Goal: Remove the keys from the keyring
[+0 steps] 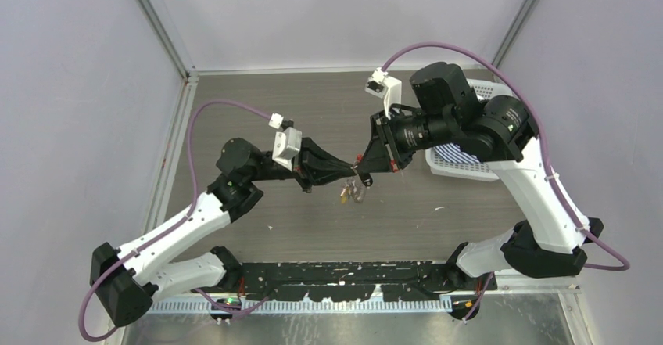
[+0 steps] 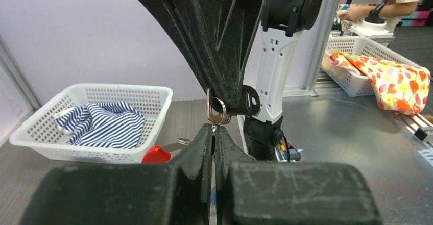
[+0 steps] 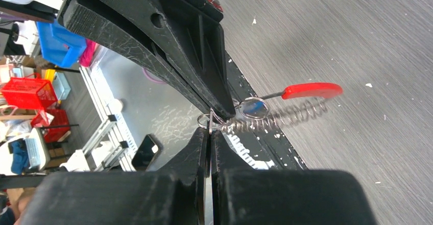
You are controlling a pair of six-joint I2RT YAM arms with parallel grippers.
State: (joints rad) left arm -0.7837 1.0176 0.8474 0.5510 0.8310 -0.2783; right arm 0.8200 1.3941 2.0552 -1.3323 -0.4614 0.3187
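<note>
Both grippers meet tip to tip above the table's middle. My left gripper [image 1: 349, 171] is shut on a thin silver metal piece seen edge-on, which looks like a key [image 2: 213, 129]. My right gripper [image 1: 362, 170] is shut on a small silver ring [image 3: 204, 121] of the keyring. The keyring's silvery coil [image 3: 286, 115] and red section [image 3: 311, 90] trail off to the right of it. In the left wrist view the rings [image 2: 216, 111] sit at the right gripper's fingertips, with the red section [image 2: 155, 155] below left. A small key [image 1: 344, 195] and a ring [image 1: 360, 194] dangle beneath the grippers.
A white basket [image 1: 478, 170] with a blue-striped cloth [image 2: 102, 124] stands at the right, under my right arm. The table's black front rail [image 1: 344, 278] lies near the arm bases. White specks dot the wood surface [image 1: 438, 209].
</note>
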